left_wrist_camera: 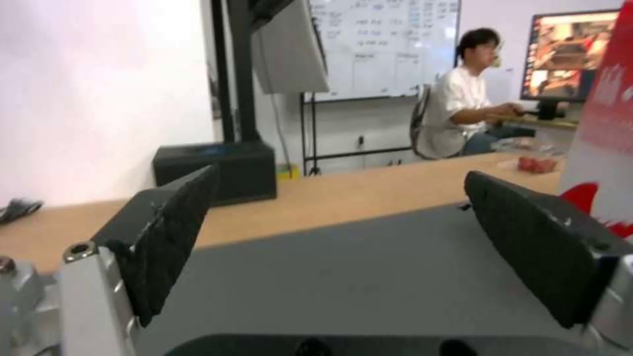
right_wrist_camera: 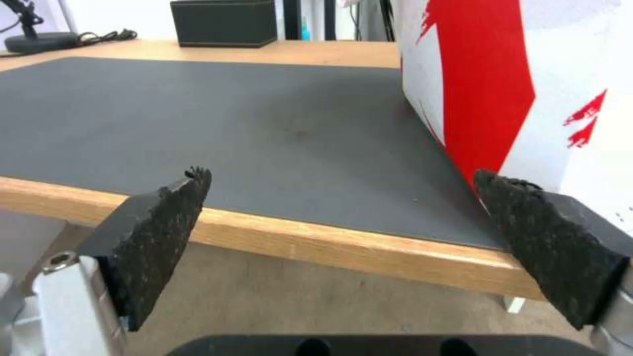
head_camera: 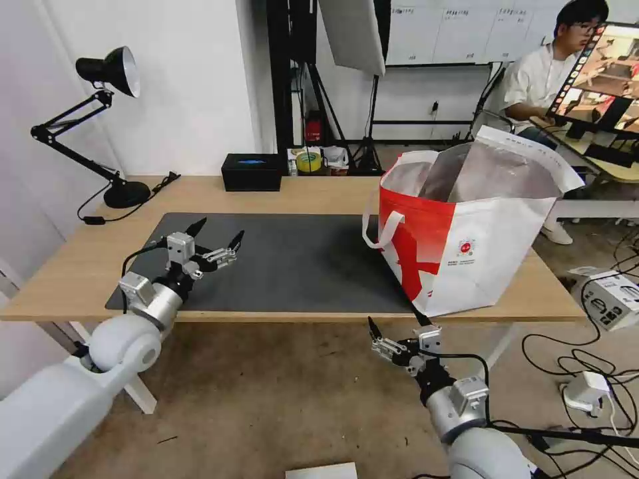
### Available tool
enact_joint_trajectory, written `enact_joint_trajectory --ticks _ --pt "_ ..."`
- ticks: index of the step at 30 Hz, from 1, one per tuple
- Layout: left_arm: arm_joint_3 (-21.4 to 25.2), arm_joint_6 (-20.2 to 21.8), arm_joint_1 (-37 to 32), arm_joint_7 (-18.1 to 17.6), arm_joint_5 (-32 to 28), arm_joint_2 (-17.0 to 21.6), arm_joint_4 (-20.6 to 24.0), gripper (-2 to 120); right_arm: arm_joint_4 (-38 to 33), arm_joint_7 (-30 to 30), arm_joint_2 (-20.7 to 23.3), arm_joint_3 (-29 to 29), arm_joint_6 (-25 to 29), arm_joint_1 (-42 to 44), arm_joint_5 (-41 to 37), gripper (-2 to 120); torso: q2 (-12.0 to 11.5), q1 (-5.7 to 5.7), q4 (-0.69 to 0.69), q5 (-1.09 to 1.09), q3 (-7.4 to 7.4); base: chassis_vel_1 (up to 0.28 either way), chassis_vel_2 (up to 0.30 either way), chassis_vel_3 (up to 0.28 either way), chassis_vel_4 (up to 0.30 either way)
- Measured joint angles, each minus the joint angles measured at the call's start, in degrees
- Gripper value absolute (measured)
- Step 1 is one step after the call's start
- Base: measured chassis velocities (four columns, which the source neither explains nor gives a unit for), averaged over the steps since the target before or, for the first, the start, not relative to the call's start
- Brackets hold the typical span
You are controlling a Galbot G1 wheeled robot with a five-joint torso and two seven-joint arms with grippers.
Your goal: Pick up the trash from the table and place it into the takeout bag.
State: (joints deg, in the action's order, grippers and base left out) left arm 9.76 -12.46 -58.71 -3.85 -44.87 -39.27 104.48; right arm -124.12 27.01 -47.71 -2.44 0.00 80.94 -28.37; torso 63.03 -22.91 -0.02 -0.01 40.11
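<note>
Hands: left hand (head_camera: pixel 216 241) spread, empty, over the mat's (head_camera: pixel 299 259) near-left corner; right hand (head_camera: pixel 397 338) spread, empty, below the surface's (head_camera: pixel 66 266) near edge.
Bag: takeout bag (head_camera: pixel 466 239) upright at the right end; I spot small red tomatoes (left_wrist_camera: pixel 535 164) behind it.
Risk: reaching round could tip it.

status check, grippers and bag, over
left gripper open over mat. right gripper open below table edge. takeout bag upright, nothing blocking.

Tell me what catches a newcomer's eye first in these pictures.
The large boxy red-and-white takeout bag with silver foil lining stands open on the right end of the long light-wood table. The open left gripper hovers over the dark grey mat; the open right gripper hangs below the table's front edge.
</note>
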Motion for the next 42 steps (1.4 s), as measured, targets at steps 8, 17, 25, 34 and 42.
enact_joint_trajectory --ticks 8,17,25,34,42 --pt "10.36 -0.61 -11.43 0.88 2.54 -2.02 2.49 100 0.00 0.00 0.00 0.00 0.00 0.00 0.00 100 0.00 0.00 0.02 0.02 0.00 0.000 0.000 0.000 0.000" --pt "19.18 -0.54 -22.49 1.00 5.48 -5.68 4.89 100 0.00 0.01 0.00 0.00 0.00 0.00 0.00 100 0.00 0.00 0.01 0.02 0.00 0.000 0.000 0.000 0.000" --pt "25.13 -1.44 -32.18 1.14 7.81 -11.79 6.18 100 0.00 0.00 0.00 0.00 0.00 0.00 0.00 100 0.00 0.00 0.02 0.01 -0.01 0.000 0.000 0.000 0.000" --pt "27.92 -1.31 -37.90 1.45 9.67 -15.24 7.49 100 0.00 0.00 0.00 0.00 0.00 0.00 0.00 100 0.00 0.00 0.02 0.02 -0.01 0.000 0.000 0.000 0.000" --pt "28.86 -0.68 -40.49 1.67 10.80 -16.98 7.78 100 0.00 0.00 0.00 0.00 0.00 0.00 0.00 100 0.00 0.00 0.02 0.02 0.00 0.000 0.000 0.000 0.000"
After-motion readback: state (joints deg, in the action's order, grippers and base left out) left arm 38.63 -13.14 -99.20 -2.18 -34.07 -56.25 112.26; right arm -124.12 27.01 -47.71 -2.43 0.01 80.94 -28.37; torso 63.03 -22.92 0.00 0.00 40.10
